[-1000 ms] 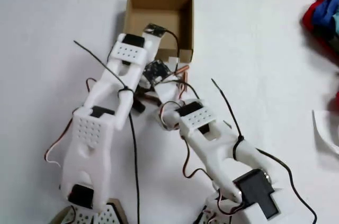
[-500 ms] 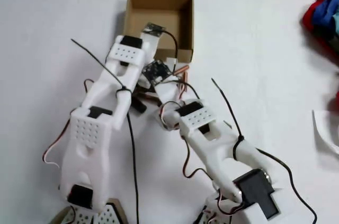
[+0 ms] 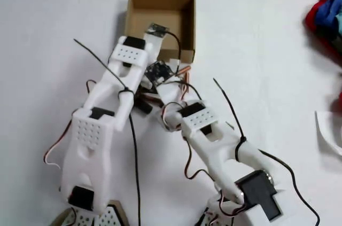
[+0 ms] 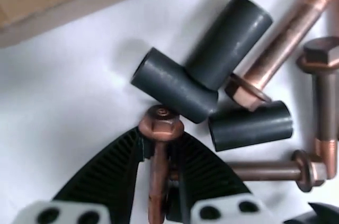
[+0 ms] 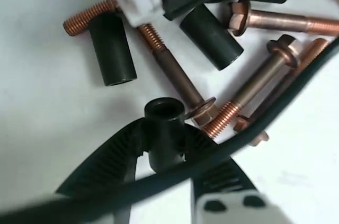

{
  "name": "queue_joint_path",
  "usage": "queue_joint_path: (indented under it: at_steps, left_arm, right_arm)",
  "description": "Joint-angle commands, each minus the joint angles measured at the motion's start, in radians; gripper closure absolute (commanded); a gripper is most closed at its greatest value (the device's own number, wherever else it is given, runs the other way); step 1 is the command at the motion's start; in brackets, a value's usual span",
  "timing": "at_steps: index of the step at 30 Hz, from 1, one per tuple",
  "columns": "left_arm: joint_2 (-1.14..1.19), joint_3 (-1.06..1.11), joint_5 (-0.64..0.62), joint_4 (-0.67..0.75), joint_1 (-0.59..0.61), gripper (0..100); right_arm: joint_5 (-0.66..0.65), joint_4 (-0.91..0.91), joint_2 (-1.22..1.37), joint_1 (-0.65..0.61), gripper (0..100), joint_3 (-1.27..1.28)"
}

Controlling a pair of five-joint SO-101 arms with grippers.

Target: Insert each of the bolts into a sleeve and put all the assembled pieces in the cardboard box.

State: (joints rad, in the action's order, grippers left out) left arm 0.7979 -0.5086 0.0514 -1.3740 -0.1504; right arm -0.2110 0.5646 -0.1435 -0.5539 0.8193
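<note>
White table (image 3: pixel 278 49) lies under both arms, and the cardboard box (image 3: pixel 165 15) sits at its far edge. Just in front of the box is a small heap of loose bolts (image 3: pixel 183 71) and dark sleeves.

The left arm (image 3: pixel 107 108) has swung a tiny bit to the side and then come back to almost the same spot. The right arm (image 3: pixel 214 140) has not moved at all. The heap looks the same as a moment ago.

The left gripper (image 4: pixel 161 147) is closed tight on one copper bolt (image 4: pixel 161 122). The bolt's head pokes out past the tips, right next to a lying sleeve (image 4: pixel 175 91). The right gripper (image 5: pixel 164 147) is closed on a held sleeve (image 5: pixel 164 112), with its open hole at the end facing away from the gripper. More bolts (image 5: pixel 175 73) and sleeves (image 5: pixel 111 49) lie on the table just past it.

I think the little wobble is the left arm trying to line up. One arm has a bolt and the other has a sleeve, but the two are not together yet. So the next job is likely to push this bolt into that hole. Most of the task is still to do, since many pieces lie loose.
</note>
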Motion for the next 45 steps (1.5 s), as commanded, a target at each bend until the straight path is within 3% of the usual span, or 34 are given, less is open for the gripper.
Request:
queue_joint_path:
  at_steps: [1, 9, 15, 20, 25, 31, 35, 40, 45]
  left_arm:
    - [-0.005, 0.001, 0.000, -0.034, 0.005, 97]
    - [-0.107, -0.041, -0.021, -0.169, 0.000, 97]
    - [-0.396, 0.025, -0.061, -0.236, -0.020, 97]
    - [-0.715, 0.237, -0.061, -0.193, -0.014, 97]
    - [-1.008, 0.633, -0.044, 0.009, 0.017, 97]
    - [-1.237, 0.992, 0.120, 0.308, 0.040, 97]
    - [-1.353, 1.082, 0.061, 0.414, 0.040, 97]
    - [-1.419, 1.196, -0.052, 0.555, 0.069, 97]
    - [-1.418, 1.303, -0.057, 0.695, 0.163, 97]
  right_arm:
    - [-0.003, -0.019, -0.002, -0.008, 97.7, -0.041]
    - [-0.003, -0.019, -0.002, -0.008, 97.8, -0.041]
    - [-0.002, -0.019, -0.002, -0.010, 97.8, -0.041]
    - [0.002, -0.019, -0.010, -0.010, 97.8, -0.040]
    - [0.006, -0.012, -0.002, -0.012, 97.8, -0.031]
    - [0.008, -0.033, -0.004, -0.065, 97.8, -0.014]
    - [0.015, -0.105, -0.008, -0.028, 97.8, -0.014]
    - [0.189, -0.275, -0.010, 0.111, 97.8, 0.002]
    - [0.247, -0.246, -0.015, 0.168, 97.8, 0.003]
